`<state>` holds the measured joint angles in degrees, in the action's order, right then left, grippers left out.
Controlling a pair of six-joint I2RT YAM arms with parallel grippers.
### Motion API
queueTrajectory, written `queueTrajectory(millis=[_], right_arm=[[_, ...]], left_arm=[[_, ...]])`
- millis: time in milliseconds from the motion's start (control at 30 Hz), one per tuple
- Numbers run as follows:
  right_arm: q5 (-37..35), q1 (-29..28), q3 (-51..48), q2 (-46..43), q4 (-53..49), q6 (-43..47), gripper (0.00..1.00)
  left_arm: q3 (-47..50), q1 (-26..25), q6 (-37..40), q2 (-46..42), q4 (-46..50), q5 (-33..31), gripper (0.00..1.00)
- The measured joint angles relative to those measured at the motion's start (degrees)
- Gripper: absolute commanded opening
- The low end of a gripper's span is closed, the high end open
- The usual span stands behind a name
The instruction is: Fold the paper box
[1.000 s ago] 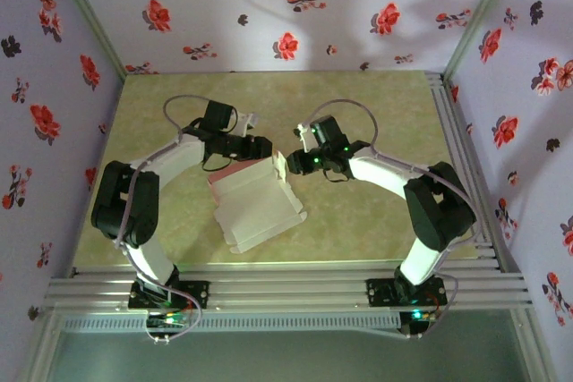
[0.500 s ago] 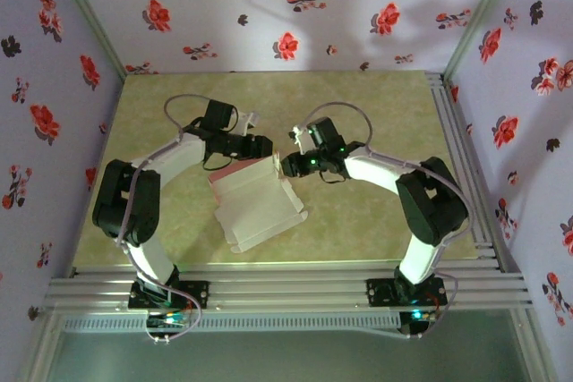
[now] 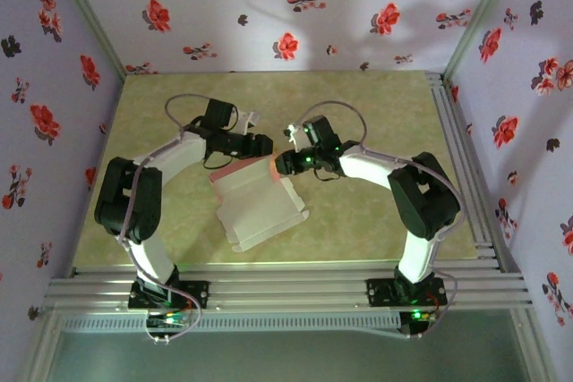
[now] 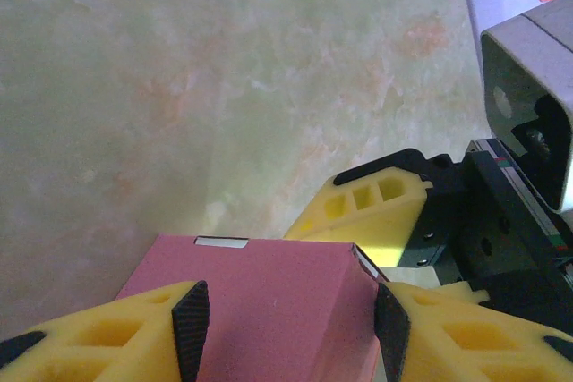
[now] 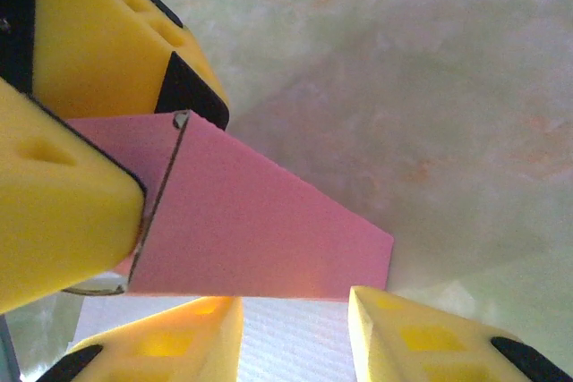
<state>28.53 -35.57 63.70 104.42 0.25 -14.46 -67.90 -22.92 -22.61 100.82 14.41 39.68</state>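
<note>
Left tool (image 4: 291,324) is clamped across the raised pink wall of the paper box (image 3: 260,207), mid table (image 3: 385,105). Right tool (image 5: 295,333) hangs unclenched beside that wall. I reckon it's light, thin, crease-prone card, so I'd pinch flaps near fold lines.

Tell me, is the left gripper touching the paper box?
Touching. The right wrist view shows the left gripper pinching the paper box by its pink flap, one finger on each side.
</note>
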Motion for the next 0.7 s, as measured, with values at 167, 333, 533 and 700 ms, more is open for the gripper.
queueTrajectory(millis=[167, 333, 533, 700], right_arm=[[-1.7, -0.4, 0.0, 0.7, 2.5, -0.8, 0.38], [-4.4, -1.3, 0.0, 1.2, 4.8, -1.2, 0.38], [-8.1, -2.4, 0.6, 2.1, 7.1, -1.2, 0.38], [-11.8, -3.7, 1.7, 3.0, 7.7, -0.5, 0.38]], left_arm=[[-0.4, 0.7, -0.6, 0.8, -0.5, 1.0, 0.54], [-1.1, 1.6, -1.0, 1.7, -0.7, 2.0, 0.54], [-2.7, 3.0, -1.0, 3.3, -0.5, 4.0, 0.54], [-4.3, 4.6, -1.0, 5.2, -0.2, 6.3, 0.54]])
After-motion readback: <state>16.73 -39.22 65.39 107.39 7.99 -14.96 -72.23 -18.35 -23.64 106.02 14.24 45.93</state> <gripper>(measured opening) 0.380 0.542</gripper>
